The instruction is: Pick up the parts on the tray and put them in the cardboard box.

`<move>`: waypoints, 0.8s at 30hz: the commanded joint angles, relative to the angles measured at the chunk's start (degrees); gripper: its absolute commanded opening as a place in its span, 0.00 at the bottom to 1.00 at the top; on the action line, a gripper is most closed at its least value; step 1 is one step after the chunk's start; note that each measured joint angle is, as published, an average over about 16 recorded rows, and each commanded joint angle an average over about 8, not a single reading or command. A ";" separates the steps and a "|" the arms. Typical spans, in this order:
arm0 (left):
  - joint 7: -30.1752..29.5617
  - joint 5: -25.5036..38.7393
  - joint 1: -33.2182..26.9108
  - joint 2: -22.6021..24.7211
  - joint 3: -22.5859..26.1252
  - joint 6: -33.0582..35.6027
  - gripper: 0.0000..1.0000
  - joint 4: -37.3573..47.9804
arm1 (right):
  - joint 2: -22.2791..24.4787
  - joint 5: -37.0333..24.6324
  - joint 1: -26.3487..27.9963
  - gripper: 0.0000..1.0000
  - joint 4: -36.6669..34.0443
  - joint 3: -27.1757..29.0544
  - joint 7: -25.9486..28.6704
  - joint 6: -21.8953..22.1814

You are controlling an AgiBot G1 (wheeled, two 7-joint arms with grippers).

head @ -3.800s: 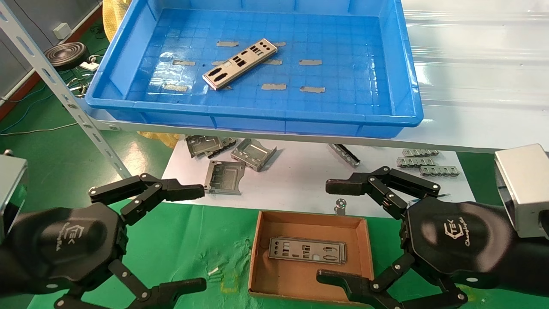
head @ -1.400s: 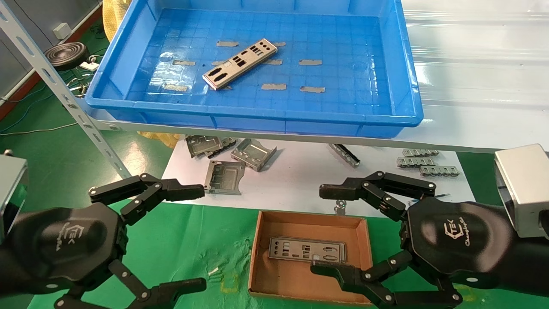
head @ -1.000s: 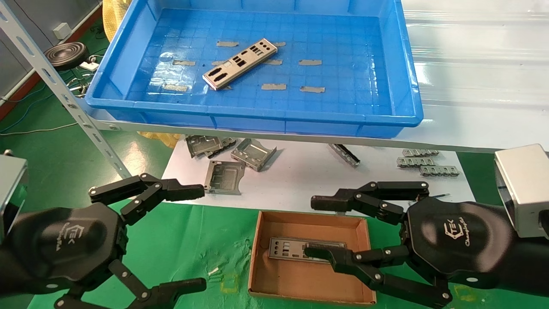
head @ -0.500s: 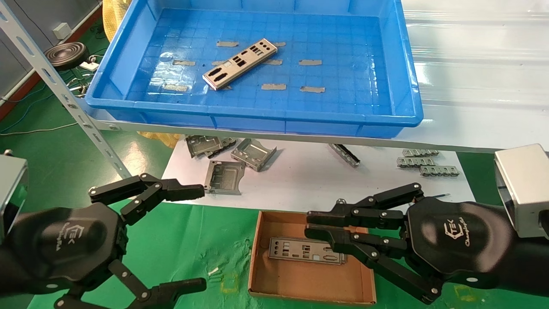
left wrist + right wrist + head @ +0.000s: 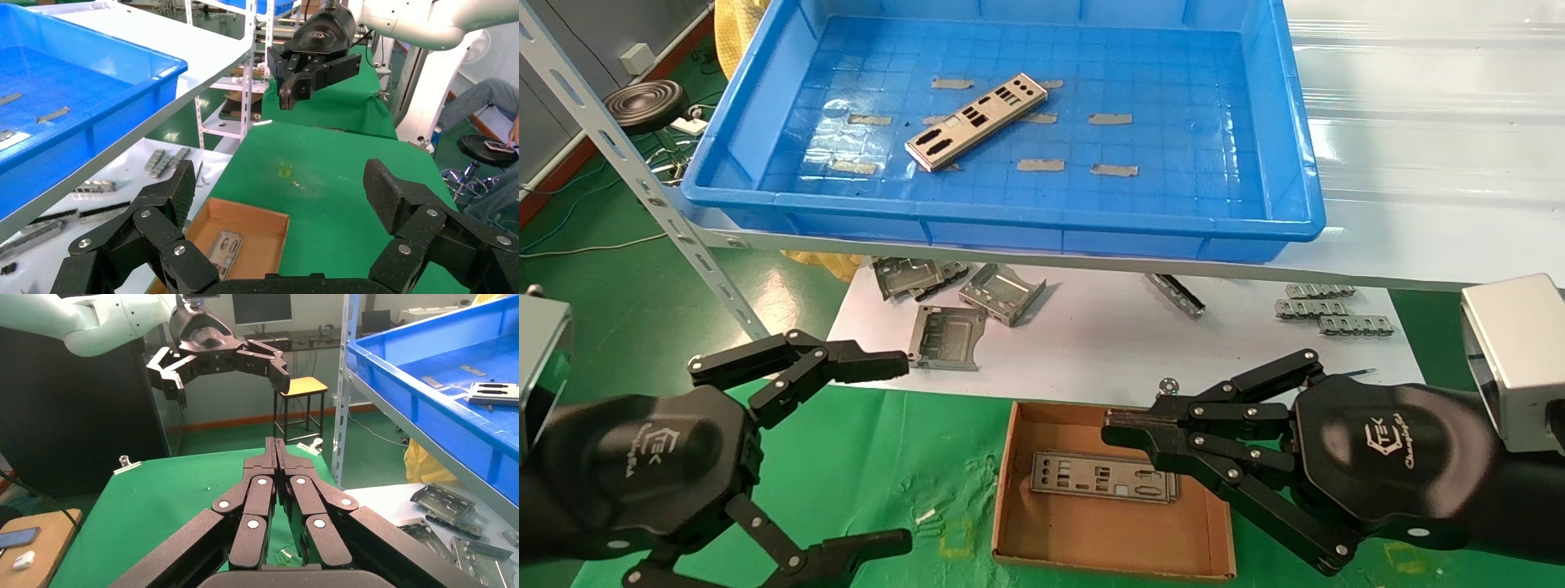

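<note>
Now, R gripper point(image 5: 1120, 429): fingers pressed together w/ nothing between them, tips over the far right part of the box; R wrist view shows both fingers touching along their length.
L gripper point(image 5: 899, 453): fingers spread wide apart, holding nothing, parked over the green cloth point(image 5: 887, 457) to the left of the box.
Box point(image 5: 1017, 523): brown cardboard, no lid, on the green cloth btw the two grippers, near edge of the white sheet point(image 5: 1091, 343) just beyond it.
Plates in box point(image 5: 1091, 476): two punched silver-grey plates stacked flat on the box floor, long sides running left-right; their right ends sit under the R fingers point(image 5: 1173, 437), contact can't be told.
Tray point(image 5: 1009, 229): big blue bin on the shelf above and beyond the box.
Plate in tray point(image 5: 977, 121): one plate flat on the grid floor, angled diagonally, left of the tray's centre, well apart from both grippers.
Tape strips point(image 5: 1111, 119): small grey pieces scattered on the tray floor around that plate.
Brackets point(image 5: 1001, 292): folded grey metal pieces on the white sheet under the shelf, beyond the box.
</note>
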 commanded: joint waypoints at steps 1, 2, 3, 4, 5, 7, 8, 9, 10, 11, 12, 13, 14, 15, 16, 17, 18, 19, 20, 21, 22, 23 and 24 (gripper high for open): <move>0.00 0.00 0.00 0.00 0.00 0.00 1.00 0.00 | 0.00 0.00 0.00 0.00 0.00 0.00 0.00 0.00; 0.00 0.00 0.00 0.00 0.00 0.00 1.00 0.00 | 0.00 0.00 0.00 0.00 0.00 0.00 0.00 0.00; 0.00 0.00 0.00 0.00 0.00 0.00 1.00 0.00 | 0.00 0.00 0.00 0.00 0.00 0.00 0.00 0.00; 0.00 0.00 0.00 0.00 0.00 0.00 1.00 0.00 | 0.00 0.00 0.00 0.00 0.00 0.00 0.00 0.00; 0.00 0.00 0.00 0.00 0.00 0.00 1.00 0.00 | 0.00 0.00 0.00 0.00 0.00 0.00 0.00 0.00; 0.00 0.00 0.00 0.00 0.00 0.00 1.00 0.00 | 0.00 0.00 0.00 0.00 0.00 0.00 0.00 0.00; 0.00 0.00 0.00 0.00 0.00 0.00 1.00 0.00 | 0.00 0.00 0.00 0.00 0.00 0.00 0.00 0.00; 0.00 0.00 0.00 0.00 0.00 0.00 1.00 0.00 | 0.00 0.00 0.00 0.00 0.00 0.00 0.00 0.00; 0.00 0.00 0.00 0.00 0.00 0.00 1.00 0.00 | 0.00 0.00 0.00 0.00 0.00 0.00 0.00 0.00; 0.00 0.00 0.00 0.00 0.00 0.00 1.00 0.00 | 0.00 0.00 0.00 0.00 0.00 0.00 0.00 0.00; 0.00 0.00 0.00 0.00 0.00 0.00 1.00 0.00 | 0.00 0.00 0.00 0.00 0.00 0.00 0.00 0.00; 0.00 0.00 0.00 0.00 0.00 0.00 1.00 0.00 | 0.00 0.00 0.00 0.00 0.00 0.00 0.00 0.00; 0.00 0.00 0.00 0.00 0.00 0.00 1.00 0.00 | 0.00 0.00 0.00 0.00 0.00 0.00 0.00 0.00; 0.00 0.00 0.00 0.00 0.00 0.00 1.00 0.00 | 0.00 0.00 0.00 0.00 0.00 0.00 0.00 0.00; 0.00 0.00 0.00 0.00 0.00 0.00 1.00 0.00 | 0.00 0.00 0.00 0.00 0.00 0.00 0.00 0.00; 0.00 0.00 0.00 0.00 0.00 0.00 1.00 0.00 | 0.00 0.00 0.00 0.00 0.00 0.00 0.00 0.00; 0.00 0.00 0.00 0.00 0.00 0.00 1.00 0.00 | 0.00 0.00 0.00 0.00 0.00 0.00 0.00 0.00; 0.00 0.00 0.00 0.00 0.00 0.00 1.00 0.00 | 0.00 0.00 0.00 0.00 0.00 0.00 0.00 0.00; 0.00 0.00 0.00 0.00 0.00 0.00 1.00 0.00 | 0.00 0.00 0.00 0.00 0.00 0.00 0.00 0.00; 0.00 0.00 0.00 0.00 0.00 0.00 1.00 0.00 | 0.00 0.00 0.00 0.00 0.00 0.00 0.00 0.00; 0.00 0.00 0.00 0.00 0.00 0.00 1.00 0.00 | 0.00 0.00 0.00 0.00 0.00 0.00 0.00 0.00; 0.00 0.00 0.00 0.00 0.00 0.00 1.00 0.00 | 0.00 0.00 0.00 0.00 0.00 0.00 0.00 0.00; 0.00 0.00 0.00 0.00 0.00 0.00 1.00 0.00 | 0.00 0.00 0.00 0.00 0.00 0.00 0.00 0.00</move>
